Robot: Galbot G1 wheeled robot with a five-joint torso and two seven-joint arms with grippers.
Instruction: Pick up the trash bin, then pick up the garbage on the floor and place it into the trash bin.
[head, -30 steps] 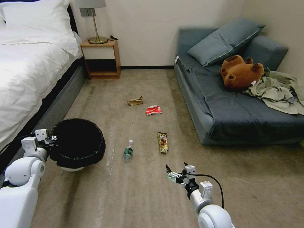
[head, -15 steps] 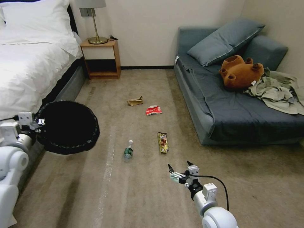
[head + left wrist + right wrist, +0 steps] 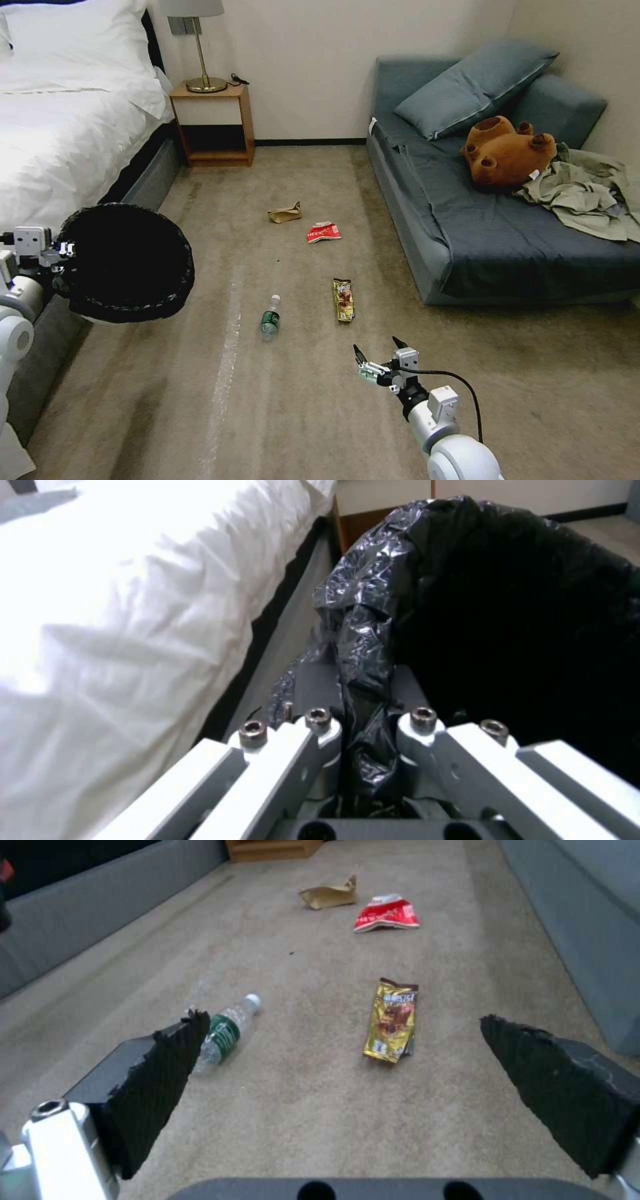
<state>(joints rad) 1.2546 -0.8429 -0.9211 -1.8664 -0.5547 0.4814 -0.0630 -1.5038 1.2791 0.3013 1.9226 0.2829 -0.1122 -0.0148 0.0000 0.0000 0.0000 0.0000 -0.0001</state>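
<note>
Pinching only the crinkled liner rim, the left tool (image 3: 363, 730) holds the round black lined trash bin (image 3: 123, 263) aloft — plastic could slip; the right tool (image 3: 378, 355) hangs spread near the clear green-labelled bottle (image 3: 270, 319).

The inside of the trash bin (image 3: 123, 263) is plain black, so whatever lies in it cannot be made out. In the left wrist view its liner (image 3: 363, 645) is bunched between the left gripper's (image 3: 365, 725) fingers, hiding the rim there. The bed (image 3: 60, 127) runs off the left edge, and the bin covers part of its near side. The print on the snack wrapper (image 3: 343, 300) and the red packet (image 3: 324, 232) is too small to read.
</note>
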